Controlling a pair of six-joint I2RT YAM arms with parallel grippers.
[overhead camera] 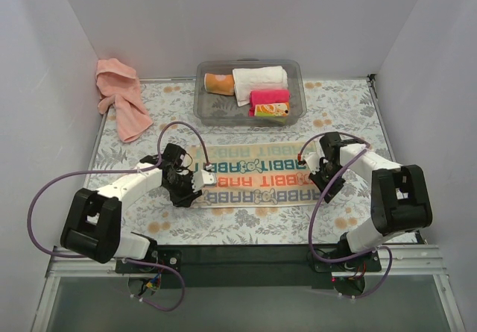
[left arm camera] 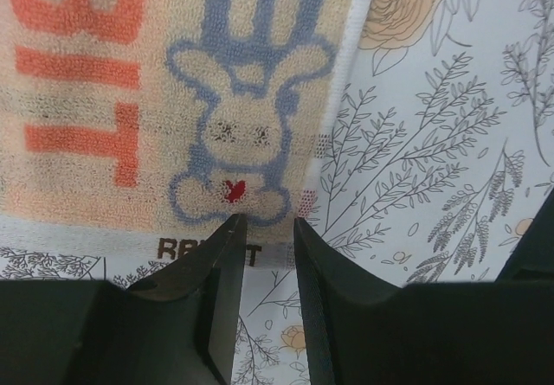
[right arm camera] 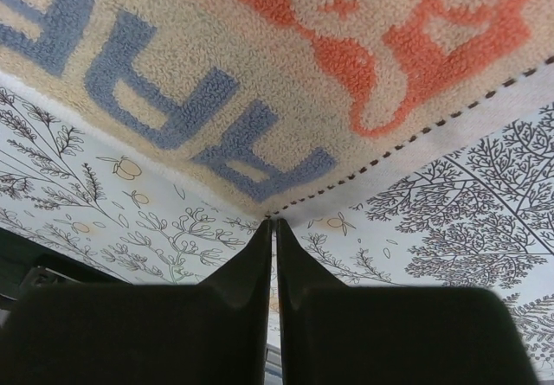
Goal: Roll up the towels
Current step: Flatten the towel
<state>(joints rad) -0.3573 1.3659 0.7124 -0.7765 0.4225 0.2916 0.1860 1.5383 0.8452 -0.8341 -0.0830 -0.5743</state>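
Note:
The patterned cloth point(overhead camera: 253, 175), beige with teal and orange-red "RABBIT" lettering, lies flat in the middle of the table. My left gripper point(overhead camera: 198, 184) is at its left end, and in the left wrist view point(left arm camera: 270, 221) the jaws stand slightly apart with the cloth's white edge point(left arm camera: 286, 247) at their tips. My right gripper point(overhead camera: 323, 178) is at the cloth's right end. In the right wrist view point(right arm camera: 273, 222) its jaws are pressed together on the stitched corner of the cloth point(right arm camera: 260, 125). The salmon-pink towel point(overhead camera: 119, 97) lies crumpled at the back left, away from both grippers.
A clear plastic bin point(overhead camera: 201, 101) stands at the back centre. It holds a white roll point(overhead camera: 259, 78), a hot-pink roll point(overhead camera: 270, 97), an orange roll point(overhead camera: 220, 83) and a small patterned roll point(overhead camera: 272, 110). White walls close in the floral tablecloth point(overhead camera: 350, 123) on three sides.

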